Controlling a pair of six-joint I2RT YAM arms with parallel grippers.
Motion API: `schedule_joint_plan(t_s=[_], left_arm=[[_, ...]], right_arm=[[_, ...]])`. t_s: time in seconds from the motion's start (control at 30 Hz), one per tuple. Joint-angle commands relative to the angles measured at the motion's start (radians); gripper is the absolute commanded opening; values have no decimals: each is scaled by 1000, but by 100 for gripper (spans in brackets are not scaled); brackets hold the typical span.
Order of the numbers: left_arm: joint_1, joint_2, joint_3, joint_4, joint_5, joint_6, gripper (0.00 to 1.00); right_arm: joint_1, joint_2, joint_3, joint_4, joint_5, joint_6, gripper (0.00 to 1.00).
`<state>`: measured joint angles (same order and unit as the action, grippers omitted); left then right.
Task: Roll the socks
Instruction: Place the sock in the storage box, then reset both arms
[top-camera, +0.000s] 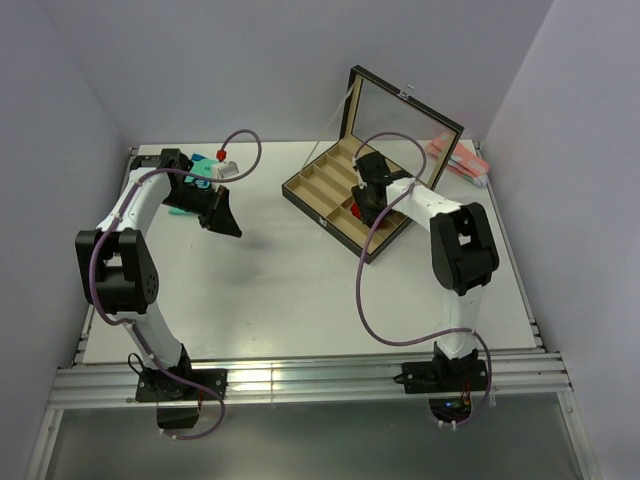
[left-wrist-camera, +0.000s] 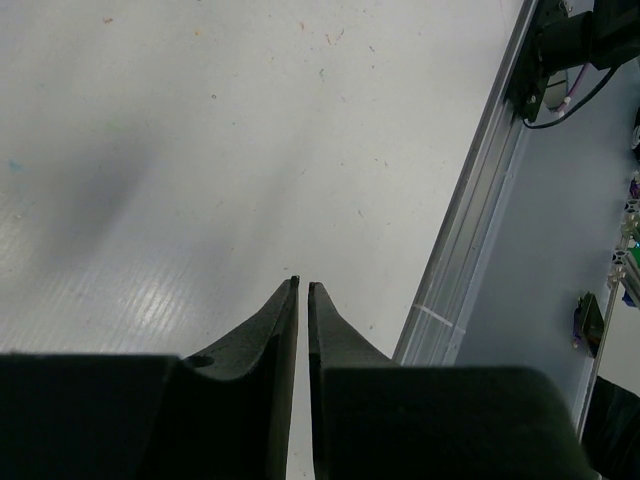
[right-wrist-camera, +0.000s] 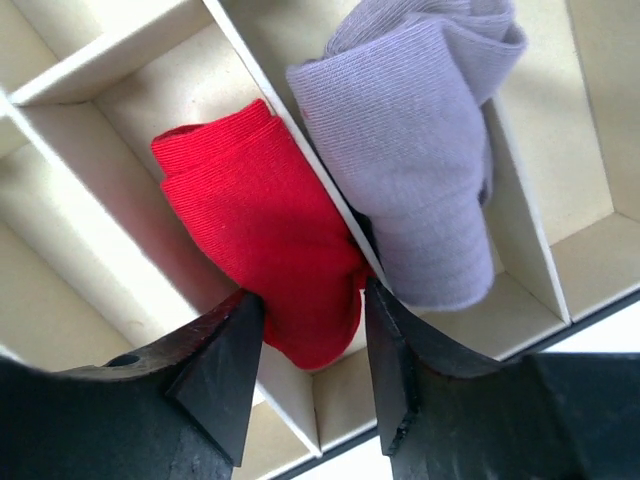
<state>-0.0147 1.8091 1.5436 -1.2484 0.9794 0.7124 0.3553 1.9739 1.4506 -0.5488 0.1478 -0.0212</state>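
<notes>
The red socks are a folded bundle lying in a compartment of the divided box. In the top view only a red patch of them shows under my right gripper. In the right wrist view my right gripper has its jaws on either side of the bundle's near end, pressing it, with the right finger against the divider. My left gripper hangs over bare table at the left; in its wrist view the left gripper is shut and empty.
A lavender rolled sock fills the compartment beside the red one. The box's glass lid stands open behind it. A teal sock lies at the far left under the left arm. A pink bundle lies at the far right.
</notes>
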Motion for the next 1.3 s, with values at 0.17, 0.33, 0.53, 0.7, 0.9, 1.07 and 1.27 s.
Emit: schedule_joint_plan(t_s=[0.17, 0.33, 0.53, 0.7, 0.9, 1.07, 1.27], left_arm=[[2, 4, 29, 3, 22, -7, 15], [1, 4, 42, -2, 19, -10, 15], [2, -36, 29, 36, 1, -51, 15], [1, -109, -33, 171, -7, -139, 16], [-8, -307, -187, 419, -94, -333, 17], [-31, -421, -270, 546, -172, -430, 18], [-54, -504, -318, 589, -245, -456, 19]], right_arm=[[-29, -124, 8, 10, -74, 7, 54], [-36, -155, 8, 10, -122, 7, 56], [-36, -326, -44, 82, -180, 93, 60], [-36, -533, -182, 193, -194, 176, 64], [-36, -932, -445, 348, -200, 283, 72], [-36, -1168, -611, 348, -176, 320, 74], [-36, -1421, -775, 300, -123, 365, 77]])
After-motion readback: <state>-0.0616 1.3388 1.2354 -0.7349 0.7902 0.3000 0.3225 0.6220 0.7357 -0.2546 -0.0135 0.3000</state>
